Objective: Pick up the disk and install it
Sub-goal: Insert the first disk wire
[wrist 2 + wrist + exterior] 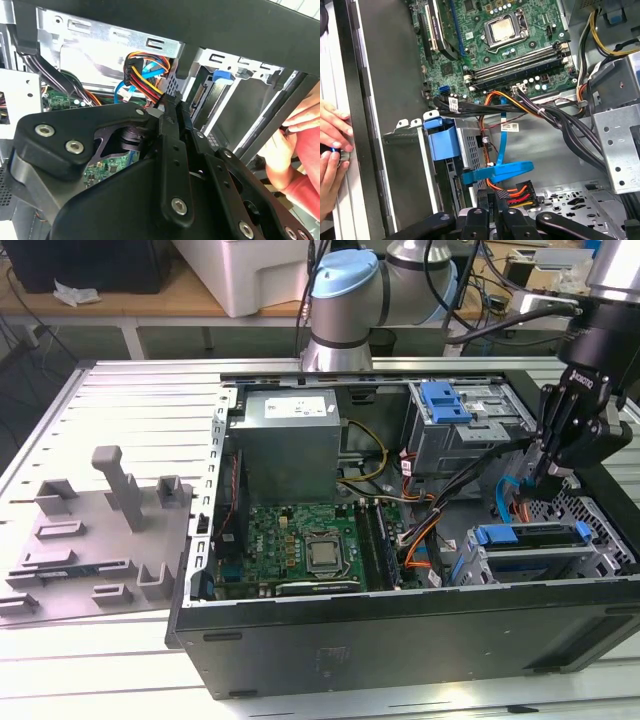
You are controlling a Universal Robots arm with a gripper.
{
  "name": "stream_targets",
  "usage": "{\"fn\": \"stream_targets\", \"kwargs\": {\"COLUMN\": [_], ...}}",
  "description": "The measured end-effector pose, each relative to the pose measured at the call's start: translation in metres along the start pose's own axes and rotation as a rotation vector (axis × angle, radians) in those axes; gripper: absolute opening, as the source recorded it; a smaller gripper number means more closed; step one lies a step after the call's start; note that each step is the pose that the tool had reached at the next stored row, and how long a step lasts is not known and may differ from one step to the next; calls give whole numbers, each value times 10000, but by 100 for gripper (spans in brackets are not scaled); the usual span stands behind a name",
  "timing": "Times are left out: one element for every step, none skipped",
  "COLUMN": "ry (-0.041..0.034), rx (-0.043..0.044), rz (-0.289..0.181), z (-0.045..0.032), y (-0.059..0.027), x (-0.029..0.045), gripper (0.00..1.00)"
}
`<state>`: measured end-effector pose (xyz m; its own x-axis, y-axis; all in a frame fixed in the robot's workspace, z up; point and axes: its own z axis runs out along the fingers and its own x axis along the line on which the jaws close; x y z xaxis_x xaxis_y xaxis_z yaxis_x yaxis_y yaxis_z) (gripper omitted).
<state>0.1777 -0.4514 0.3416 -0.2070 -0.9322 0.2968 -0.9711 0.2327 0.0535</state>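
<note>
Much of disk (530, 540) hidden in bay (608, 540); tool (546, 475) amid cables (555, 117), cannot tell whether apart or together.

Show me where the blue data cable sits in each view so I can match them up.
Exterior view: the blue data cable loops just to the exterior view's left of the pincer.
Second wrist view: the cable curves beside the orange, red and yellow wires.
First wrist view: the cable lies flat next to those same wires.
Shared landmark: the green motherboard, seen in all three views.
</note>
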Motion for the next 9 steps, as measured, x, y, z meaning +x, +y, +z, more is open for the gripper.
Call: {"fn": "stream_targets", "kwargs": {"ry": [-1,-1,-3,-3,-6,-6,-5,-2,0], "rx": [0,0,-1,0,6,25,54,91,125], "rz": [0,-1,0,0,-7,-39,-96,-174,-256], "z": [0,0,1,1,2,2,3,3,3], "y": [0,0,0,1,3,5,5,5,5], "x": [0,0,0,0,2,4,6,7,8], "gripper": [17,17,17,17,17,17,17,17,17]}}
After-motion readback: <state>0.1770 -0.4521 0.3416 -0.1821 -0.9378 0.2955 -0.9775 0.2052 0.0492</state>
